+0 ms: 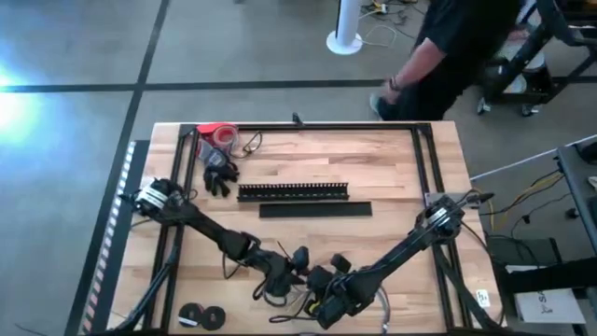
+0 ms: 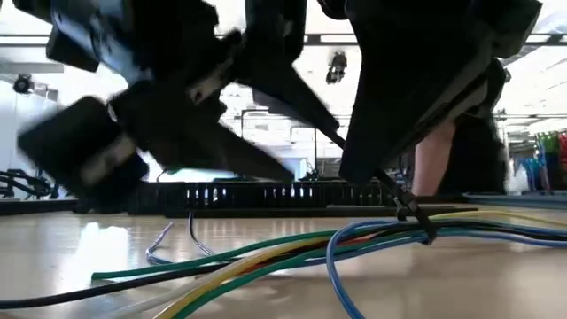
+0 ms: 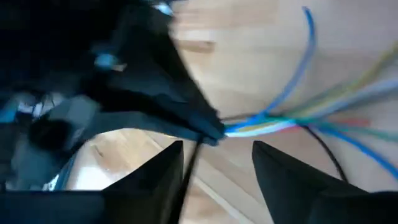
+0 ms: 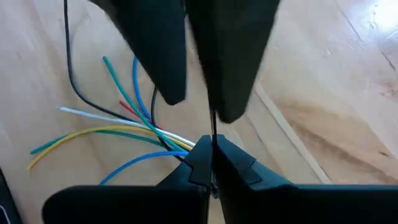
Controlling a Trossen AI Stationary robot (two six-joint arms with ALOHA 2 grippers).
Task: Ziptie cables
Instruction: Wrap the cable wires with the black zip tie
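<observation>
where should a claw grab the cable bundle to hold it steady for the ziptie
Grip the cables just beside the black ziptie, where the strands run gathered and parallel. Come from above, fingers straddling the bundle across its length. Farther out the ends fan apart on the table, so a claw would catch only some.

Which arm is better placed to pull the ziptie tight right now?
Probably the right. The right gripper is shut on the zip tie tail just above the cables. The left gripper is open beside the bundle, holding nothing.
</observation>
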